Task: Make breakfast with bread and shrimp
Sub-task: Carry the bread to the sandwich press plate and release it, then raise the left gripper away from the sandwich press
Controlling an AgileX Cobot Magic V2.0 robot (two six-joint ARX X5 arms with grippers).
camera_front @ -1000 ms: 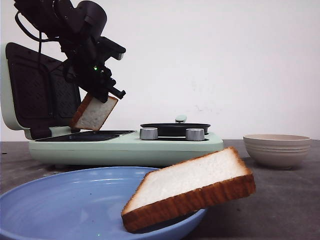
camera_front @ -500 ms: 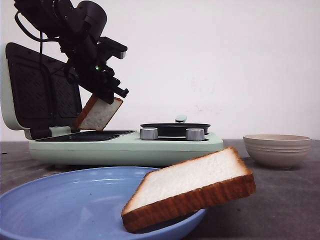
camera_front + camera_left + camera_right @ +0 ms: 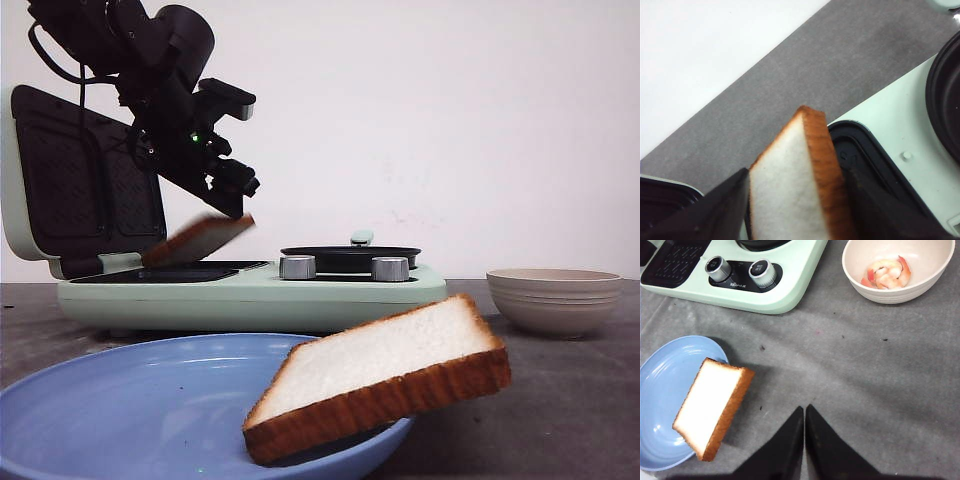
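Since the bread [image 3: 795, 185] is soft, I'd hold its crust; my left gripper [image 3: 228, 195] looks spread, slice apparently loose, right gripper [image 3: 804, 440] pinched empty.

Left arm [image 3: 150, 70], upper left of the front view: black throughout, with a rounded, glossy joint housing, angular blocky brackets below it, and a small green indicator light lit on the wrist section. A black cable loops at the frame's left edge. Left gripper [image 3: 795, 210]: matte black fingers. Right gripper [image 3: 804, 440]: two black, tapering, pointed fingers with smooth faces.
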